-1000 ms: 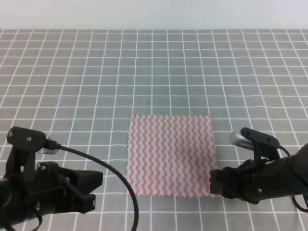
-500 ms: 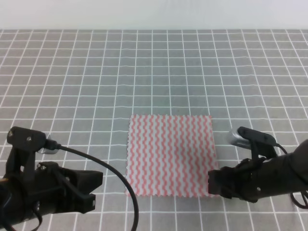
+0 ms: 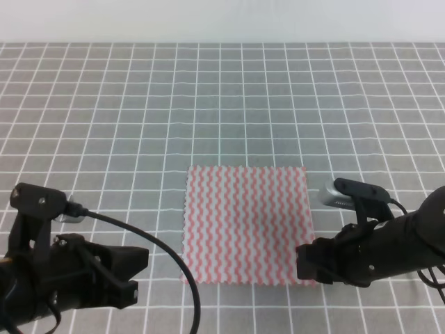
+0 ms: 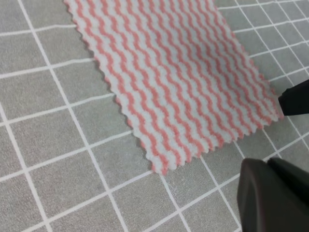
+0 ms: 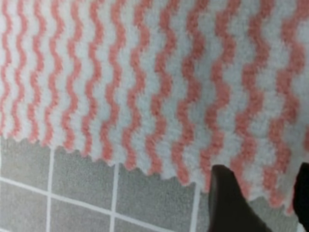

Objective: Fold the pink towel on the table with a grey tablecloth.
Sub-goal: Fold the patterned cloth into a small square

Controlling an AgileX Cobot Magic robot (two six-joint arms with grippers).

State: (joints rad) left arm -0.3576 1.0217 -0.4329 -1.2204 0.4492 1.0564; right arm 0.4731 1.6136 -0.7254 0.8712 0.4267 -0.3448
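1. Crept leftward over the last second: right gripper [image 3: 304, 262], now at the near right corner of the pink towel [image 3: 245, 223], where a second ago it already stood, only slightly farther right. Points, by judgement, to a corner grasp about to begin; fold itself not yet started.
2. Spread wide under everything: table with a grey tablecloth [image 3: 208, 97], white grid lines running to every edge in the exterior high view.
3. Lying flat and unfolded on that cloth, nearer the front edge than the back and roughly midway between the side edges: the towel, wavy pink-and-white stripes, jagged hem all round, no corner lifted.
4. Unmoved across all three exterior frames: left gripper [image 3: 139, 275], parked near the front left of the table, apart from the towel's near left corner; one dark finger [image 4: 270, 195] at the bottom of its own wrist view, nothing between the jaws as far as seen, gap not readable.
5. Parted, by the right wrist view: two dark right fingertips [image 5: 227, 193] straddling the jagged near hem, one overlapping striped cloth, the other at the frame edge. Nothing clamped yet; touching cloth or merely above it, cannot tell.
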